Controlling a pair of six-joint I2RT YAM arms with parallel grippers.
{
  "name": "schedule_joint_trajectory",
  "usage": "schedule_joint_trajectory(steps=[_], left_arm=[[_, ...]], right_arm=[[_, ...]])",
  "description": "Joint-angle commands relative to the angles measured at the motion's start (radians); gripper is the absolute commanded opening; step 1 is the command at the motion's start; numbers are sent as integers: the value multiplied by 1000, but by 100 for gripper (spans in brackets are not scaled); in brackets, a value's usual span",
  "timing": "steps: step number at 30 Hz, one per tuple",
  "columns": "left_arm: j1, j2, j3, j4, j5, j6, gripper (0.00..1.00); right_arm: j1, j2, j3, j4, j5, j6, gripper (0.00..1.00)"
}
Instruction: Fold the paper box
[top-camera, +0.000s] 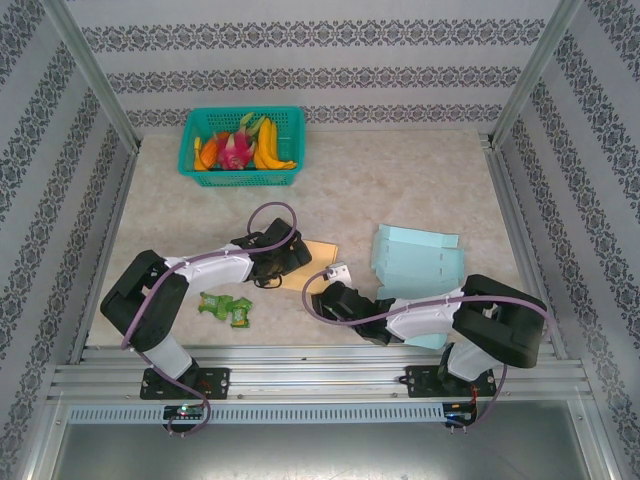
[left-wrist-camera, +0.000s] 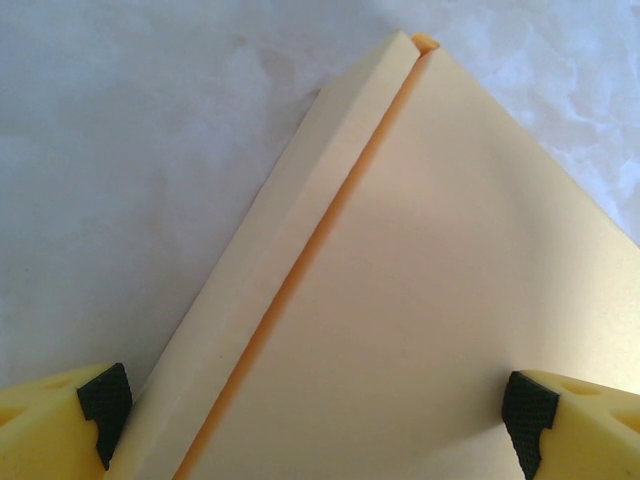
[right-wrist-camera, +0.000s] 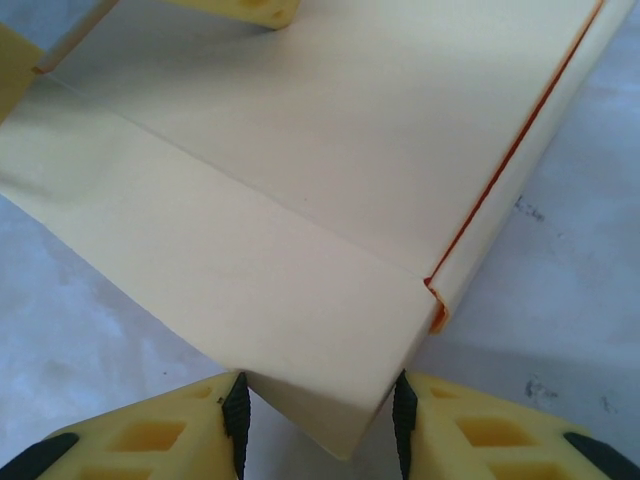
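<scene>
The paper box (top-camera: 320, 252) is a flat cream-and-orange carton lying mid-table between both arms. My left gripper (top-camera: 292, 258) is over its left end. In the left wrist view the box (left-wrist-camera: 430, 280) spans the space under the left gripper (left-wrist-camera: 318, 415), whose jaws stand wide open, one at the panel's left edge and the other over the panel. My right gripper (top-camera: 326, 294) meets the box's near corner. In the right wrist view that folded corner (right-wrist-camera: 330, 400) pokes between the right gripper (right-wrist-camera: 318, 415), with both pads touching its sides. A left fingertip (right-wrist-camera: 255, 8) shows at the box's far edge.
A light-blue unfolded carton (top-camera: 415, 262) lies right of the box. A green basket (top-camera: 240, 178) of toy fruit stands at the back left. Green wrappers (top-camera: 226, 308) lie near the left arm. A metal rail (top-camera: 320, 372) borders the near edge.
</scene>
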Motion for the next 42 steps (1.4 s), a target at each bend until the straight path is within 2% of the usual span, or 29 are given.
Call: schedule_joint_trajectory(steps=[1,10,18,29,35,42], left_arm=[[0,79,-44,-137,-19,25,97],[-2,99,-47,-145,-29,48,96],[-5,125,-46,-160,-39,75,96],[-27,157,-29,-165,-32,110,94],[-51,172,-3,-164,-14,120,94],[-67,175,10,-166,-7,130,94]], right_arm=[[2,37,-20,87,44,-63,42],[-16,91,-39,198,79,-129,42],[-96,80,-71,232,70,-146,42],[-171,90,-32,275,-12,-258,42],[-202,148,23,282,-15,-252,42],[-232,193,44,307,39,-228,44]])
